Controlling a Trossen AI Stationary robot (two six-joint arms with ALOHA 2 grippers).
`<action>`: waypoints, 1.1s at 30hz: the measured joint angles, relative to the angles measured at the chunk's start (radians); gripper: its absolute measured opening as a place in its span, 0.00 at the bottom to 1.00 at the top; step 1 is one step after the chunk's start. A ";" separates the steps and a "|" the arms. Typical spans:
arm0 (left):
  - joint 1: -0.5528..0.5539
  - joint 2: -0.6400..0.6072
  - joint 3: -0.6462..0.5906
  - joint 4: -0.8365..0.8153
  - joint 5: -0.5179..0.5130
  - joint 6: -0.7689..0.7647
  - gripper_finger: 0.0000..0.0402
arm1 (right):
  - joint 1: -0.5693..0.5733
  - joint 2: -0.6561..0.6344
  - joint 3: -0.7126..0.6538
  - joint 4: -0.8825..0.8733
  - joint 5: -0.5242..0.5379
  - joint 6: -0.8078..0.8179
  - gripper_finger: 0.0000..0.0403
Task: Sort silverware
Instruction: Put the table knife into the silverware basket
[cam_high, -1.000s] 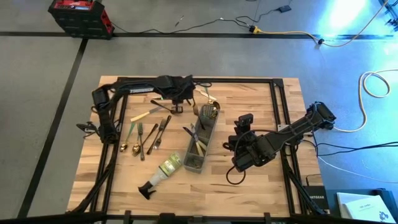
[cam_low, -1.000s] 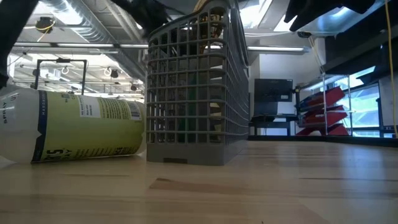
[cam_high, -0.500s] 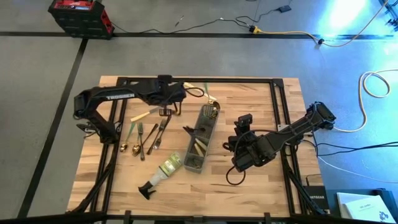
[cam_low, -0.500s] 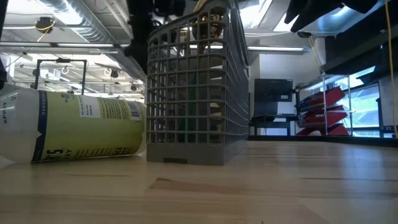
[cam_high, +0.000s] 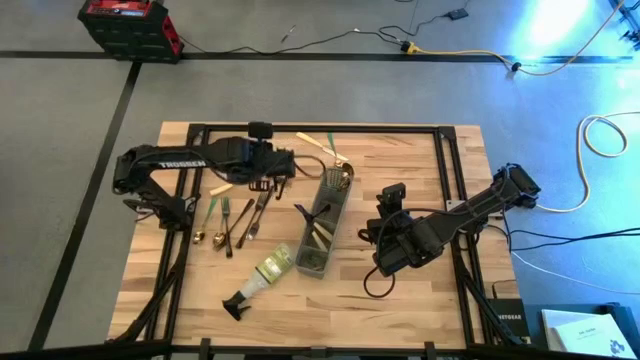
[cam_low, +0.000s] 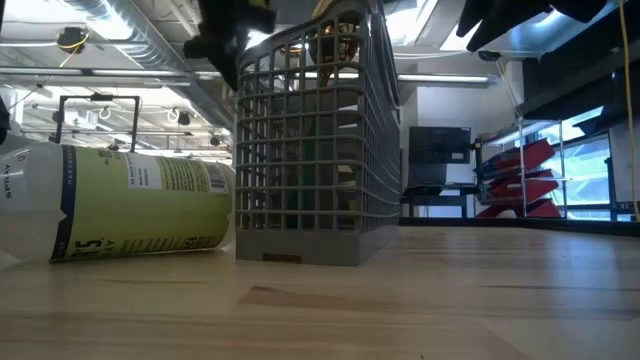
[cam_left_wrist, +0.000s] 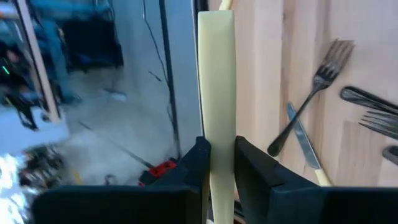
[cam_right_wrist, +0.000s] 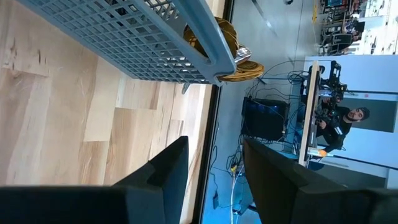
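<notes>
Since a second ago we see the left gripper (cam_high: 268, 172) has swung away from the grey caddy (cam_high: 322, 222) toward the worktop's (cam_high: 420, 300) left half, clamped on a cream-handled utensil (cam_left_wrist: 217, 93) — four loose pieces of silverware (cam_high: 238, 218) lie just below it. The right gripper (cam_right_wrist: 211, 163) hovers half-open, empty, over bare wood right of the caddy.

Pale blond wooden plank table (cam_high: 420, 300) with a black metal frame; grey wire-mesh caddy (cam_high: 322, 226) holding gold-toned utensils (cam_right_wrist: 233, 53); clear spray bottle with yellow-green label (cam_low: 125, 212) banded blue; cream flat-handled utensil (cam_left_wrist: 217, 93) between black fingers (cam_left_wrist: 191, 168); dark bronze fork (cam_left_wrist: 314, 93) on the wood
</notes>
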 joint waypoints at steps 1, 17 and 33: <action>-0.021 0.000 0.008 -0.002 -0.012 0.006 0.10 | 0.000 0.000 0.000 0.000 0.000 0.000 0.34; -0.361 0.054 0.061 0.070 -0.193 0.315 0.10 | 0.000 0.000 0.000 0.038 0.005 -0.026 0.34; -0.507 0.117 0.061 0.415 -0.404 1.050 0.10 | 0.009 -0.033 -0.041 -0.060 0.107 0.534 0.34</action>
